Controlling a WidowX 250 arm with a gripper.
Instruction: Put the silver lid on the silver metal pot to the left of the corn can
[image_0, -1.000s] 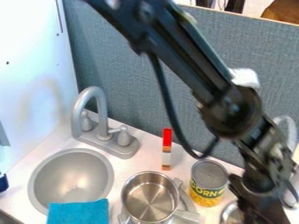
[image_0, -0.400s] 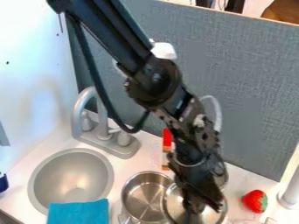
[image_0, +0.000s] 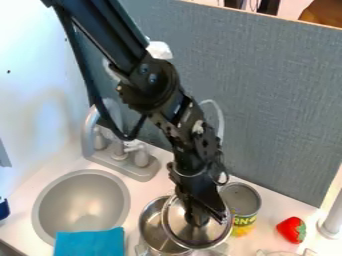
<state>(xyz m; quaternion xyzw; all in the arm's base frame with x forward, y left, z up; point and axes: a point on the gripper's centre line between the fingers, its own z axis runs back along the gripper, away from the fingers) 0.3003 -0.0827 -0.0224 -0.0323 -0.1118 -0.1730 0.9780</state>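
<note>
Lid (image_0: 178, 226) hangs partly over the metal pot (image_0: 152, 227).
The claw (image_0: 204, 219) is grasping the lid; the corn can (image_0: 240, 199) stands right of the pot.

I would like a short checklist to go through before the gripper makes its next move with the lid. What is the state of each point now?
1. Gripper has hold of the lid: ok.
2. Lid lined up with the pot: not ok; it sits off to the right, leaving the left part of the opening uncovered.
3. Lid free of the pot's rim: cannot tell; they overlap in the view.
4. Lid free of the corn can: cannot tell; its edge overlaps the can in the view.
5. Strawberry apart from the lid: ok, to the right.
</note>
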